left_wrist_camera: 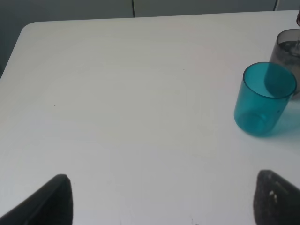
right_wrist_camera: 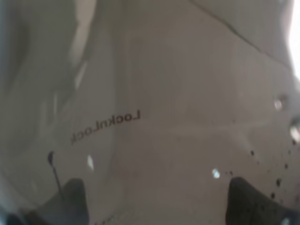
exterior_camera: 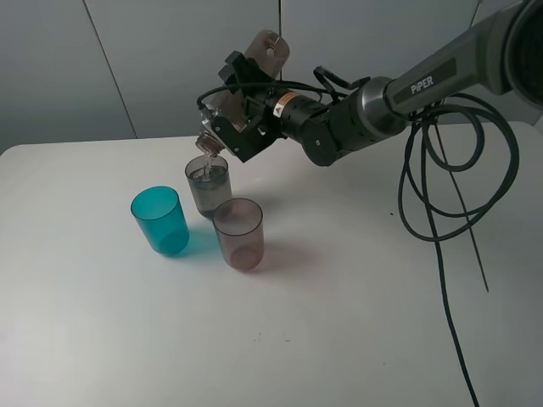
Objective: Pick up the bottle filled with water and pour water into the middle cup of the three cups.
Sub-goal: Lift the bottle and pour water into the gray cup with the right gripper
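My right gripper (exterior_camera: 240, 119) is shut on the bottle (exterior_camera: 268, 49), which is tipped steeply with its ridged neck (exterior_camera: 207, 144) down over the smoky grey middle cup (exterior_camera: 209, 188). A thin stream of water falls into that cup, which holds some water. The teal cup (exterior_camera: 159, 220) stands to its left and the pinkish-mauve cup (exterior_camera: 238, 235) in front of it. In the right wrist view the bottle (right_wrist_camera: 150, 117) fills the picture between two dark fingertips (right_wrist_camera: 70, 201). My left gripper (left_wrist_camera: 164, 201) is open above bare table, short of the teal cup (left_wrist_camera: 262, 101) and the grey cup (left_wrist_camera: 286, 47).
The white table (exterior_camera: 339, 322) has its rounded back left corner (left_wrist_camera: 28, 28) near a grey wall. Black cables (exterior_camera: 450, 186) hang from the right arm and trail over the table's right side.
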Controlling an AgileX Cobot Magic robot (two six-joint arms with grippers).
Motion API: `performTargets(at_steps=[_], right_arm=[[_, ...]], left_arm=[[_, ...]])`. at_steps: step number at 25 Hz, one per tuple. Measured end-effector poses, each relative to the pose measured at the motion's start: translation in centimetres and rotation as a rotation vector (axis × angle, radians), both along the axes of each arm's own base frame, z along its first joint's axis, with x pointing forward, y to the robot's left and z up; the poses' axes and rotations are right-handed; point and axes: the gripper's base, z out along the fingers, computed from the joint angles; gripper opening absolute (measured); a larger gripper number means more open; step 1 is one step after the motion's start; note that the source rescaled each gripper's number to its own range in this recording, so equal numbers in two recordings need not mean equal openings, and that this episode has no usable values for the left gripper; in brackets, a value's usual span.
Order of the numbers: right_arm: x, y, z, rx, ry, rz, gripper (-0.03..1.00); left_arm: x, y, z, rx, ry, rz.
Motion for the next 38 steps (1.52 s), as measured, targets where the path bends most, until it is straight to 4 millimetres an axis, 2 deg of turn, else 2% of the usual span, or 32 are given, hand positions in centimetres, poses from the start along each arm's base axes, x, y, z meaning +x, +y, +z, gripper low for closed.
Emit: performTargets(at_steps=[15, 19, 22, 27, 30, 34, 38], right_arm=[[-0.2, 0.3, 0.0, -0.035, -0.027, 0.048, 0.00], [-0.2, 0.3, 0.0, 0.020, 0.015, 0.041, 0.00], [-0.3, 0.3, 0.1, 0.158, 0.137, 0.017, 0.00], [-0.3, 0.1, 1.6, 0.547, 0.429, -0.058, 0.00], [0.0, -0.7, 2.3, 0.728, 0.546, -0.102, 0.00], [-0.7, -2.7, 3.1, 0.905, 0.681, -0.170, 0.00], [-1.5, -5.9, 4.4, 1.110, 0.797, -0.236, 0.00]], left_arm=[[0.0, 0.0, 0.0, -0.004, 0.000, 0.002], [0.0, 0.0, 0.0, -0.004, 0.000, 0.002], [0.0, 0.0, 0.0, -0.004, 0.000, 0.002], [0.0, 0.0, 0.0, -0.004, 0.000, 0.002], [0.0, 0.0, 0.0, -0.004, 0.000, 0.002], [0.0, 0.0, 0.0, -0.004, 0.000, 0.002], [0.0, 0.0, 0.0, -0.004, 0.000, 0.002]])
